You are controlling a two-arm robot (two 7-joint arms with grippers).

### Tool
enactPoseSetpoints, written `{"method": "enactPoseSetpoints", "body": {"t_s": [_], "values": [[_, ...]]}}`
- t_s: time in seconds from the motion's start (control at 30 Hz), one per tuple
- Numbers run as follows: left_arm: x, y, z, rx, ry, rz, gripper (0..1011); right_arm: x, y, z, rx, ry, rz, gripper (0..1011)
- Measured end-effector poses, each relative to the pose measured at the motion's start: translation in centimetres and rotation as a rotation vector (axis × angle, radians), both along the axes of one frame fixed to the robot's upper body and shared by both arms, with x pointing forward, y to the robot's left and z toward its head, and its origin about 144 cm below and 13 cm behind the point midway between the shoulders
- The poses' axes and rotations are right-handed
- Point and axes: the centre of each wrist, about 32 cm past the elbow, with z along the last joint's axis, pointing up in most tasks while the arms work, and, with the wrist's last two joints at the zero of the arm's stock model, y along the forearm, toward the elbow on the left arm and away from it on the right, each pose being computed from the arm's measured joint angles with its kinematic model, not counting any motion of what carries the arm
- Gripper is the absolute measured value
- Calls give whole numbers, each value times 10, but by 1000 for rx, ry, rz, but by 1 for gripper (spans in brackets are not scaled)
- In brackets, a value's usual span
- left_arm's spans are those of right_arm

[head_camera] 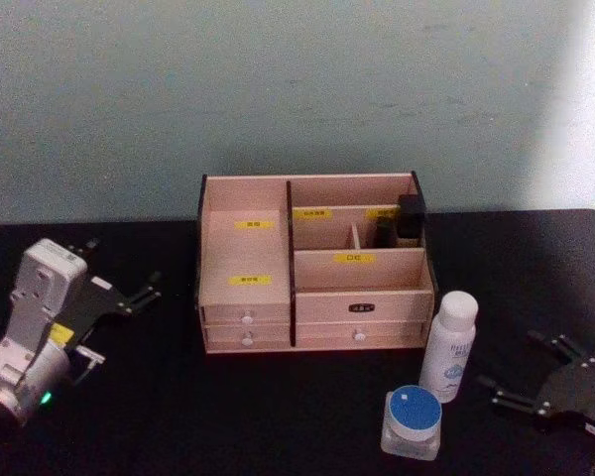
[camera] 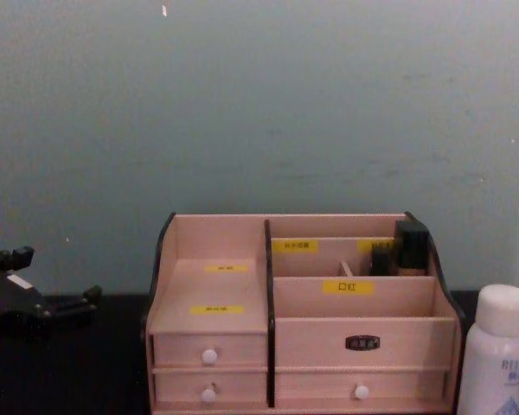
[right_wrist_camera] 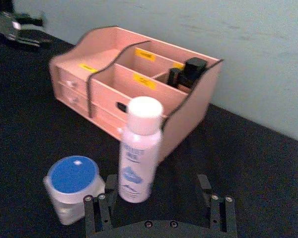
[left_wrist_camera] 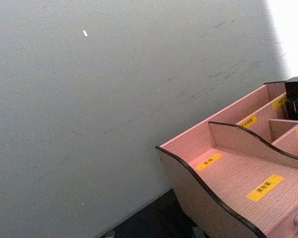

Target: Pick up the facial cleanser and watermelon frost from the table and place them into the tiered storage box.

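The tiered storage box (head_camera: 312, 268) stands mid-bench (head_camera: 278, 421) — a dark bottle (head_camera: 409, 220) is in its rear right compartment. The white bottle (head_camera: 448, 347) and blue-lidded jar (head_camera: 413, 421) stand by its front right corner, just before the spread right hand (right_wrist_camera: 159, 210). The left hand (camera: 50, 277) — also spread — sits left of the box.

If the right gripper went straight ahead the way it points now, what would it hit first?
Most likely the white bottle, standing dead ahead of the open right gripper; the blue-lidded jar sits just off its line.
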Motion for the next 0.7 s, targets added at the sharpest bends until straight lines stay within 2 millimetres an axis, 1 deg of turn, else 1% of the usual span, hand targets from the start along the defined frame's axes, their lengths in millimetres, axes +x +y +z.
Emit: {"method": "enactPoseSetpoints", "body": {"t_s": [0.3, 0.7], "values": [[0, 0, 0, 0, 0, 0, 1001, 7, 7, -5, 82, 50, 38, 1003], [0, 0, 0, 0, 0, 0, 1001, 17, 17, -11, 129, 37, 53, 1002]]}}
